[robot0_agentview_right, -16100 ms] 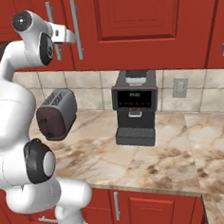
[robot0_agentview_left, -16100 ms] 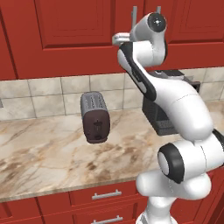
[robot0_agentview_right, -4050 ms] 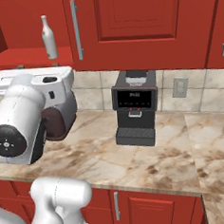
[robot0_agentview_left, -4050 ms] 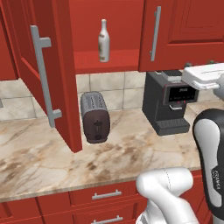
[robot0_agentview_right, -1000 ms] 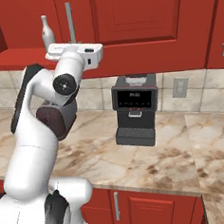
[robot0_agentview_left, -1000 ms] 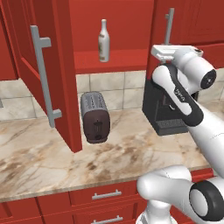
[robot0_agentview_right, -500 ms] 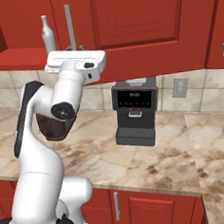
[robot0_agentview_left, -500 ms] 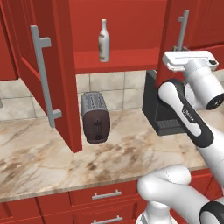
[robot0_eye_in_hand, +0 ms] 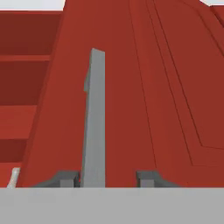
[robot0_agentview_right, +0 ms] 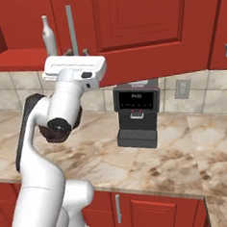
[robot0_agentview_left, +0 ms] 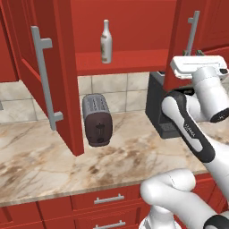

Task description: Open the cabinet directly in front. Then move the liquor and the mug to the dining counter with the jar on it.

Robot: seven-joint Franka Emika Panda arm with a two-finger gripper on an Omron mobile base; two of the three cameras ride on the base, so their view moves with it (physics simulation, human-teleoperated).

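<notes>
The red cabinet [robot0_agentview_left: 129,60] in front has its left door [robot0_agentview_left: 53,76] swung wide and its right door [robot0_agentview_left: 181,40] partly out. The liquor [robot0_agentview_left: 105,41], a slim pale bottle, stands alone on the lower shelf, also seen as the liquor [robot0_agentview_right: 48,36]. My gripper [robot0_agentview_left: 193,53] is at the lower end of the right door's bar handle [robot0_agentview_left: 192,31]. In the hand view the handle [robot0_eye_in_hand: 94,118] runs up between the fingers of my gripper [robot0_eye_in_hand: 107,177], against the left fingertip [robot0_eye_in_hand: 65,178], with a gap to the right one. The mug, dining counter and jar are out of view.
A dark toaster [robot0_agentview_left: 96,118] stands on the marbled counter [robot0_agentview_left: 53,161] under the open shelf. A black coffee machine [robot0_agentview_right: 135,113] stands to its right, below the right door. Red drawers [robot0_agentview_left: 105,199] run along the counter's front.
The right door has swung further out with my hand on its handle, moving right in the left base view. The jaws have widened around the handle.
</notes>
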